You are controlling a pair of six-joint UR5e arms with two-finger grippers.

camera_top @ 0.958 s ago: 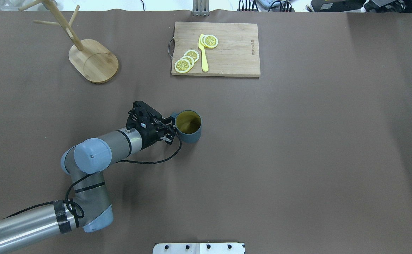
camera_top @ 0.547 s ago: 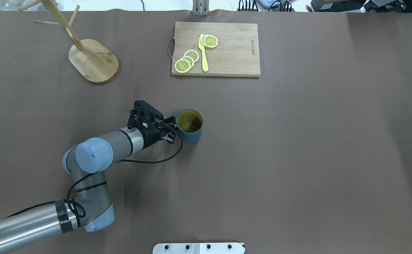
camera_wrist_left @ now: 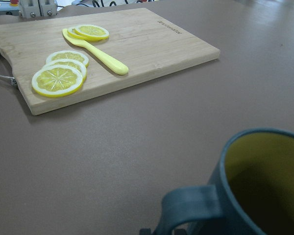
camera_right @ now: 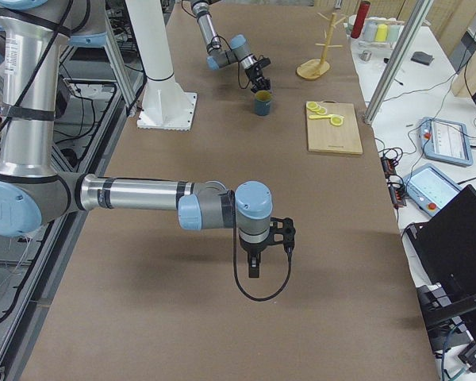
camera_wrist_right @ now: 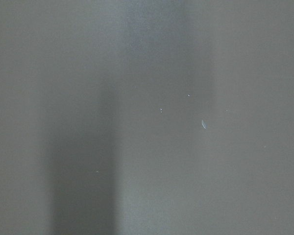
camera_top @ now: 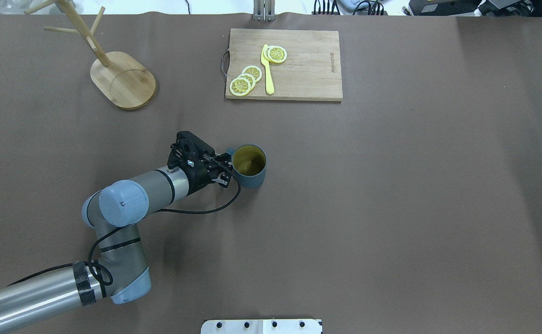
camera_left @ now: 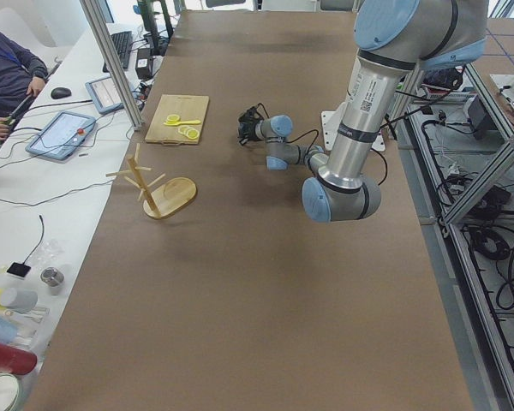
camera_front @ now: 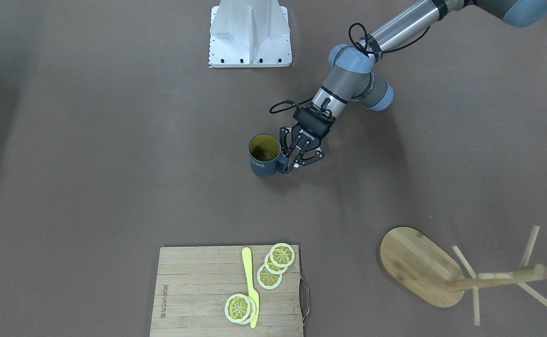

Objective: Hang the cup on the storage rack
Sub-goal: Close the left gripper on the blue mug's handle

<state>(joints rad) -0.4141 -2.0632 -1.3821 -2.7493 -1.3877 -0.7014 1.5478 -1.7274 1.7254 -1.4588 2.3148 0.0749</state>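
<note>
Slanting down, left tool (camera_top: 226, 172) beside cup (camera_top: 251, 178)

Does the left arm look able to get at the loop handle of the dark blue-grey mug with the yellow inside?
Probably yes. The left gripper sits right at the loop handle of the dark blue-grey mug, which points toward it; nothing stands between them.

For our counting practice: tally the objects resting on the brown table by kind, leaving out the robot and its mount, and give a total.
cup: 1
mug tree: 1
cutting board: 1
yellow knife: 1
lemon slices: 5
Total: 9
</note>
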